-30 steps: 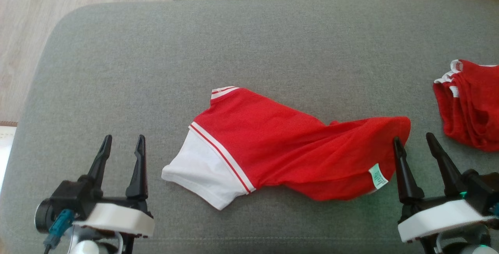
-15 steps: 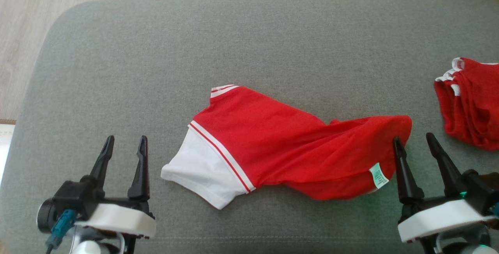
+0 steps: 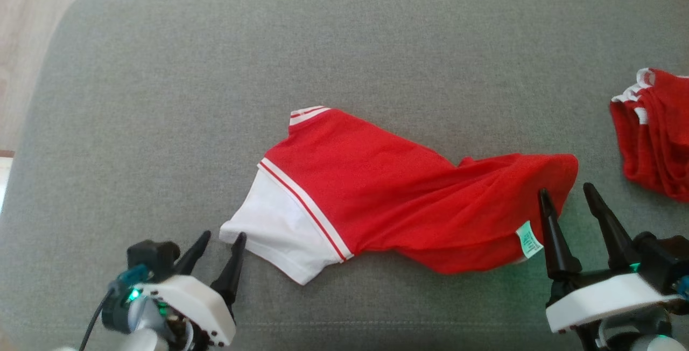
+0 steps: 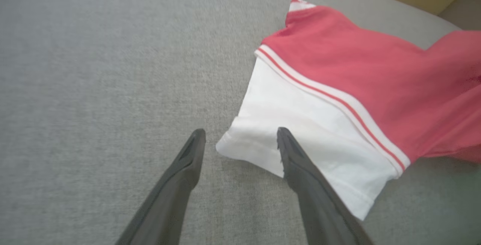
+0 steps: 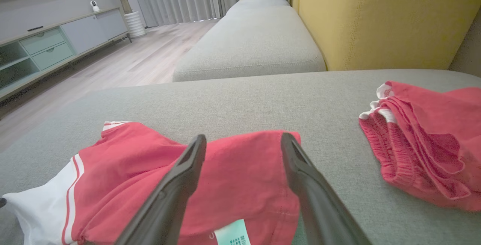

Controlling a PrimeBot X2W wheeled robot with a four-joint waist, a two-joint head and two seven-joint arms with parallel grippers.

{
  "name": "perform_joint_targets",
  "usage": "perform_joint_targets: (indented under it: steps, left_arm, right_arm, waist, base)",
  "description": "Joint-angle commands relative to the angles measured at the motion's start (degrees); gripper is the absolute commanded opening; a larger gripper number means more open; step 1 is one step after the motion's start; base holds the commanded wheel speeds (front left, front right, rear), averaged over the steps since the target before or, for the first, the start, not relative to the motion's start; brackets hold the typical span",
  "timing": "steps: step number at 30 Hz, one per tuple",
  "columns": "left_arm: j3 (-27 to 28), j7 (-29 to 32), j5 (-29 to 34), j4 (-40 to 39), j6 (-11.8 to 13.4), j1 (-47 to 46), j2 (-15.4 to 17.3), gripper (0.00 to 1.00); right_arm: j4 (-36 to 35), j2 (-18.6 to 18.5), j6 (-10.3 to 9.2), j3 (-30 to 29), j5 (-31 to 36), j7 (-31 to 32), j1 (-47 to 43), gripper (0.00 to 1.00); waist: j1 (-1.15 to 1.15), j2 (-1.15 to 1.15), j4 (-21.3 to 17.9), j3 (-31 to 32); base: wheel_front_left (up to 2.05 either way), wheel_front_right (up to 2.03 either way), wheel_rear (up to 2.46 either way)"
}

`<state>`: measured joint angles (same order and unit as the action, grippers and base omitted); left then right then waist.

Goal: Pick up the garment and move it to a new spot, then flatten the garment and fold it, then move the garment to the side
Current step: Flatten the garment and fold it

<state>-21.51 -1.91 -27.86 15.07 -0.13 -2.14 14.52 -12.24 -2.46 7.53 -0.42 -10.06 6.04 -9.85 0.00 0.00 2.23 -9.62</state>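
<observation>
The garment [image 3: 387,189] is a small red shirt lying rumpled across the middle of a grey sofa cushion [image 3: 215,98], stretched from left to right and twisted along its length. Its left end is a white sleeve [image 3: 274,232], set off from the red cloth by a white band with a thin red stripe, and a bit of the same striped trim [image 3: 307,115] pokes out at the far edge. The right end bunches into loose folds, with a pale green label [image 3: 530,239] at the near hem. The left gripper [image 3: 224,234] sits low at the sleeve's left corner, fingers spread wide with nothing between them but that corner; whether they touch the cloth is unclear. The right gripper [image 3: 565,189] is also wide open and holds nothing, its inner finger in front of the shirt's bunched end. Further right, well apart from the shirt, lies a heap of red clothes [image 3: 654,135] with white trim. A pale wooden floor [image 3: 27,28] lies beyond the cushion's left side, and a yellow backrest [image 5: 375,19] stands behind the cushion.
</observation>
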Motion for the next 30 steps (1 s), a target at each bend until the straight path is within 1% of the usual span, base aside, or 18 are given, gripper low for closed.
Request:
perform_joint_targets:
  steps: [1, 4, 7, 10, 13, 18, 19, 20, 21, 26, 30]
  left_arm:
    - [1.8, 0.2, -0.5, -0.4, -0.8, -3.4, 0.5, 1.00]
    - [1.3, -0.1, -1.0, 3.7, -2.6, -5.6, 0.3, 1.00]
    - [1.2, -0.7, -1.7, 7.5, -3.6, -7.4, 0.0, 1.00]
    - [0.2, 0.4, -2.0, 10.5, -4.5, -8.5, -0.1, 1.00]
    - [-1.1, 1.0, -1.1, 12.2, -4.9, -9.6, 0.3, 1.00]
    - [-2.4, 0.7, 0.2, 13.5, -4.9, -10.7, 0.7, 1.00]
    - [-2.8, 1.0, 0.3, 13.7, -5.1, -10.9, 0.8, 0.73]
    - [-3.2, 1.1, 0.4, 14.0, -5.3, -11.0, 0.9, 0.19]
    - [-3.4, 1.1, 0.4, 14.2, -5.4, -11.2, 1.0, 0.00]
    - [-3.7, 0.4, 0.9, 13.9, -5.0, -11.0, 1.4, 0.00]
    - [-3.2, 0.1, 0.7, 11.8, -3.5, -9.4, 2.0, 0.00]
  right_arm:
    - [-1.9, -0.4, -0.04, 1.4, -0.2, -0.8, 2.6, 1.00]
    - [-1.7, -0.4, -0.04, 1.5, -0.3, -0.9, 3.0, 1.00]
    - [-1.4, -0.4, -0.04, 1.6, -0.6, -1.1, 3.3, 1.00]
    - [-1.0, -0.4, -0.04, 1.5, -0.7, -1.1, 3.5, 1.00]
    - [-0.8, -0.4, -0.04, 1.2, -1.0, -1.1, 3.5, 1.00]
    - [-0.6, -0.4, -0.04, 0.9, -1.4, -1.2, 3.7, 1.00]
    - [-0.6, -0.4, -0.04, 0.9, -1.5, -1.3, 3.7, 1.00]
    - [-0.5, -0.4, -0.04, 0.9, -1.5, -1.3, 3.7, 1.00]
    - [-0.5, -0.4, -0.04, 0.9, -1.5, -1.2, 3.7, 1.00]
    - [0.0, -0.4, -0.04, -0.2, -1.1, -0.3, 3.0, 1.00]
    - [1.0, -0.8, -0.04, -2.4, 0.0, 3.4, 0.5, 1.00]
  waist:
    - [0.00, 0.00, -0.2, -0.4]
    - [0.00, 0.00, -0.5, -1.1]
    - [0.00, 0.00, -0.8, -1.6]
    - [0.00, 0.00, -1.1, -1.9]
    - [0.00, 0.00, -1.3, -2.1]
    - [0.00, 0.00, -1.2, -2.2]
    - [0.00, 0.00, -1.1, -2.2]
    - [0.00, 0.00, -1.1, -2.2]
    - [0.00, 0.00, -1.1, -2.1]
    - [0.00, 0.00, -1.2, -1.9]
    - [0.00, 0.00, -1.1, -1.5]
  base:
    - [0.00, 0.00, 0.00]
    - [0.00, 0.00, 0.00]
    - [0.00, 0.00, 0.00]
    - [0.00, 0.00, 0.00]
    - [0.00, 0.00, 0.00]
    - [0.00, 0.00, 0.00]
    - [0.00, 0.00, 0.00]
    - [0.00, 0.00, 0.00]
    - [0.00, 0.00, 0.00]
    - [0.00, 0.00, 0.00]
    - [0.00, 0.00, 0.00]
